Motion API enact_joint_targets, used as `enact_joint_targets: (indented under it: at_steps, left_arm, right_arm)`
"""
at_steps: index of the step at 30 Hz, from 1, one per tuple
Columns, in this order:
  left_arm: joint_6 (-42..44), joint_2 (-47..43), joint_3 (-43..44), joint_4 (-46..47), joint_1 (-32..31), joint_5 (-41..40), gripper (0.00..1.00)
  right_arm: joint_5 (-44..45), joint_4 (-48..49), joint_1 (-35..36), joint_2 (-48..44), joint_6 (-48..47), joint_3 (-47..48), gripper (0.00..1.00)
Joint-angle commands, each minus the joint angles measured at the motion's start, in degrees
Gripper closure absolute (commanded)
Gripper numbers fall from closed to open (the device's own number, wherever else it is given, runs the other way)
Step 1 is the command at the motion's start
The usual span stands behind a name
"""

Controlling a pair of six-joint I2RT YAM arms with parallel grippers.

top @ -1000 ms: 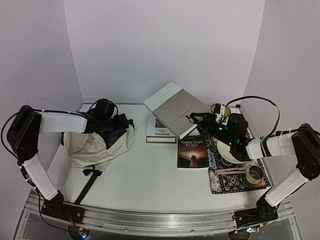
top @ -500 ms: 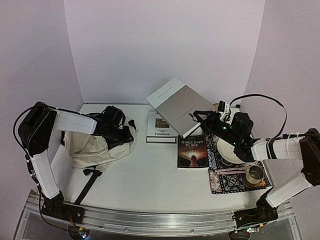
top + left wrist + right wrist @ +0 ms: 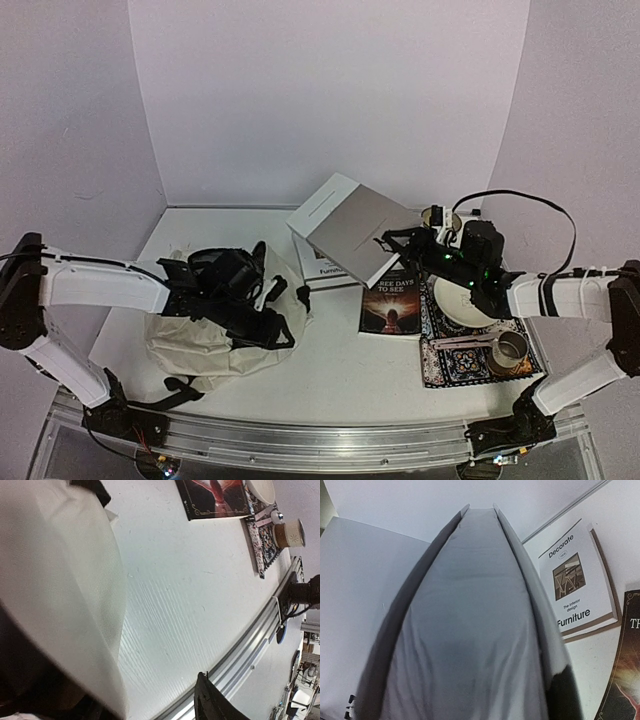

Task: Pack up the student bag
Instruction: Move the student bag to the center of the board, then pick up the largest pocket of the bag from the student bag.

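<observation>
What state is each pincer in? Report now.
Left pincer: at the student bag, grip cannot be told.
Right pincer: closed, holding the grey book.

Right gripper [image 3: 390,239] clamped, left arm outstretched.

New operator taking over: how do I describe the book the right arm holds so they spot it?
On the table, find the patterned mat at the right; just left lies a dark book. Beyond it, the grey book is held tilted in the right gripper. It is the largest, plain-covered, the only one not lying flat.
</observation>
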Motion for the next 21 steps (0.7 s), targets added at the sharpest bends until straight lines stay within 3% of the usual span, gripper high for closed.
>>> enact_joint_targets:
  at_steps: [1, 11, 16, 21]
  left_arm:
    - [-1.9, -8.8, 3.7, -9.9, 0.6, -10.1, 0.34]
    - [-10.2, -10.0, 11.1, -33.5, 2.3, -37.3, 0.11]
    - [-8.9, -11.6, 9.8, -35.0, 10.7, -38.4, 0.09]
    - [-6.5, -10.1, 9.2, -32.7, 14.2, -37.7, 0.07]
  right_arm:
    - [-4.8, 0.2, -0.1, -2.6, -0.9, 3.8, 0.69]
    - [-9.4, -6.2, 0.4, -2.5, -2.3, 6.5, 0.69]
    - [-10.6, -7.1, 1.3, -1.6, -2.9, 7.4, 0.68]
    - [-11.3, -7.2, 2.3, -0.4, -3.2, 8.4, 0.68]
